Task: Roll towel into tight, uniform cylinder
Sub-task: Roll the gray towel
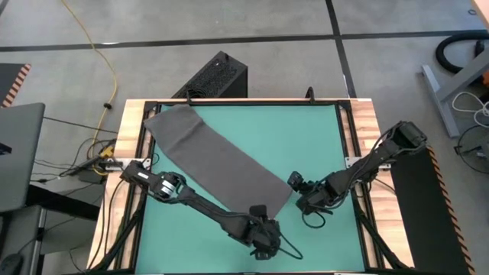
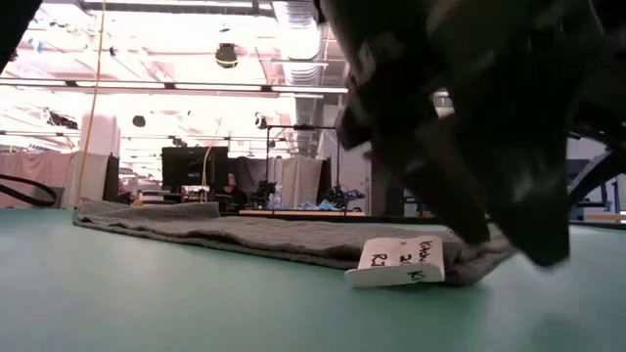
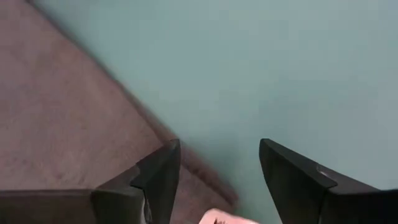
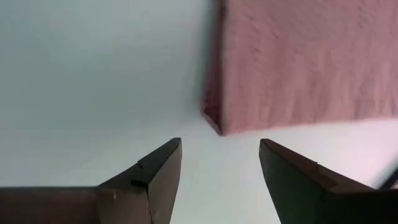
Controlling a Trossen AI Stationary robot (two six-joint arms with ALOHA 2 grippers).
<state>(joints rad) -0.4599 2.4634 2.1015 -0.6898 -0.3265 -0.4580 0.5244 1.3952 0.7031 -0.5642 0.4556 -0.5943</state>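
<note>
The towel (image 1: 218,164) lies flat and unrolled, running from 11 o'clock to 5 o'clock across the table (image 1: 321,145). My left hand (image 1: 258,211) and right hand (image 1: 293,182) hang released, empty, at its near end; rolling isn't begun.

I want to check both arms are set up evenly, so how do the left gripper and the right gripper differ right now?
The left gripper sits at the towel's near corner by the white tag; the right gripper sits at its neighbouring corner. The left gripper's fingers straddle the towel's edge; the right gripper's fingers stand just off its corner. Both are open, holding nothing.
</note>
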